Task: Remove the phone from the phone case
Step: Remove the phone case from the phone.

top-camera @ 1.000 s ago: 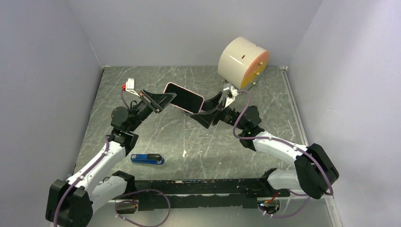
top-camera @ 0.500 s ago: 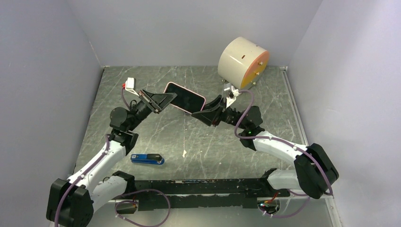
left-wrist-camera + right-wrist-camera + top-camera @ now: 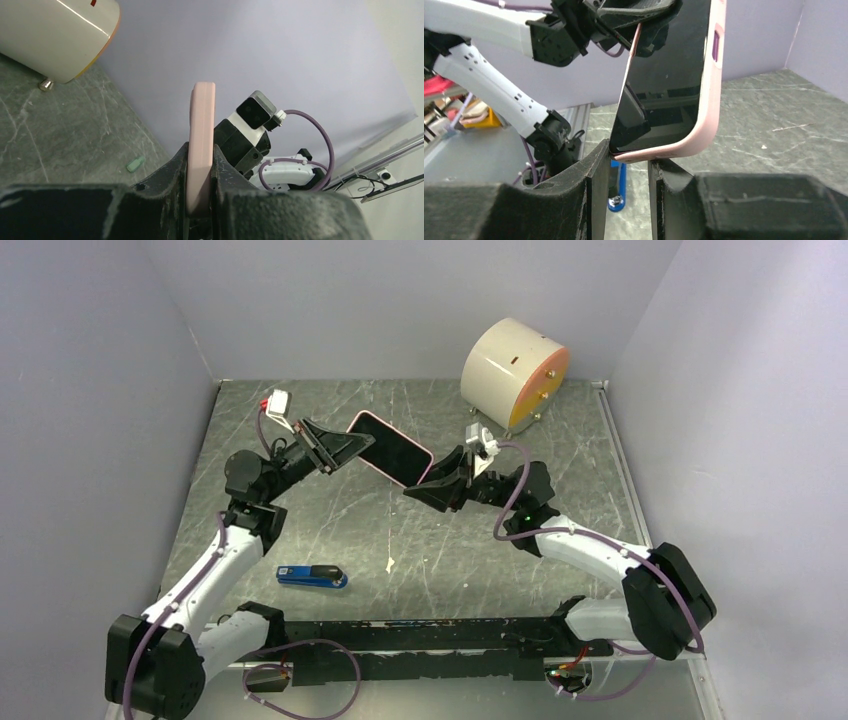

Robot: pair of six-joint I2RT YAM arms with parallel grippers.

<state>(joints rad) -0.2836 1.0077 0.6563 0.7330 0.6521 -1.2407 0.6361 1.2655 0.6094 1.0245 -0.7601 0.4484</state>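
Observation:
A phone with a black screen (image 3: 388, 447) sits in a pink case (image 3: 362, 419) and is held in the air, tilted, above the table's middle. My left gripper (image 3: 340, 448) is shut on the case's left end; in the left wrist view the pink edge (image 3: 202, 135) is clamped between the fingers (image 3: 170, 175). My right gripper (image 3: 432, 482) is shut on the phone's right end. In the right wrist view (image 3: 629, 159) the case's rounded end (image 3: 704, 131) rests at the fingertips (image 3: 601, 155), and the screen (image 3: 664, 75) faces left.
A cream drum with an orange face (image 3: 514, 360) stands at the back right; it also shows in the left wrist view (image 3: 55, 35). A blue tool (image 3: 311, 576) and a small white scrap (image 3: 389, 564) lie on the grey table. Purple walls close in on three sides.
The left wrist has turned and risen slightly, tilting the phone more steeply. The right gripper has closed on the phone's right end.

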